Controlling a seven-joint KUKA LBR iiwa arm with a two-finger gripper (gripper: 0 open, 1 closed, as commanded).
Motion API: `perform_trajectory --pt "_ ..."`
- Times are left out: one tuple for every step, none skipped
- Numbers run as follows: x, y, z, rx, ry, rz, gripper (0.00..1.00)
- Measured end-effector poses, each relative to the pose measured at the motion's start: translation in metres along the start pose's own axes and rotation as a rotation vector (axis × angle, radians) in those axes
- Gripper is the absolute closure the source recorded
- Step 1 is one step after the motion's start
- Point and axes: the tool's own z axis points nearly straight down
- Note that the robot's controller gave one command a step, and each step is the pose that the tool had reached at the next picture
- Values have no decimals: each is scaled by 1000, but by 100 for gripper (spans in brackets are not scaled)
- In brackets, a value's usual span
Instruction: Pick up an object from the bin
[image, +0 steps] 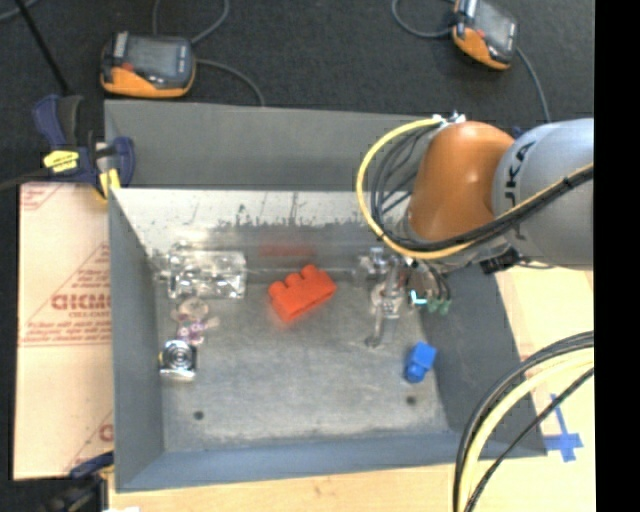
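My gripper (382, 312) hangs below the orange wrist cover in the right half of the bin, above bare floor. An orange-red toy brick (301, 292) lies to its left, a short gap away, near the middle of the bin. A small blue block (419, 362) sits below and to the right of the gripper, close to the right wall. Nothing shows held in the gripper.
A clear plastic piece (206, 275) lies at the back left. Below it are a small pinkish bit (195, 326) and a round silver cap (178, 361) by the left wall. The arm and its yellow cables cover the bin's back right corner.
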Motion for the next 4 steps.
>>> perform_trajectory --pt "-42 58 54 -4 -9 98 0" --pt "-54 74 68 1 -14 34 0" --pt "-56 74 65 1 -20 33 100" --pt "-14 57 -124 -2 -16 77 100"
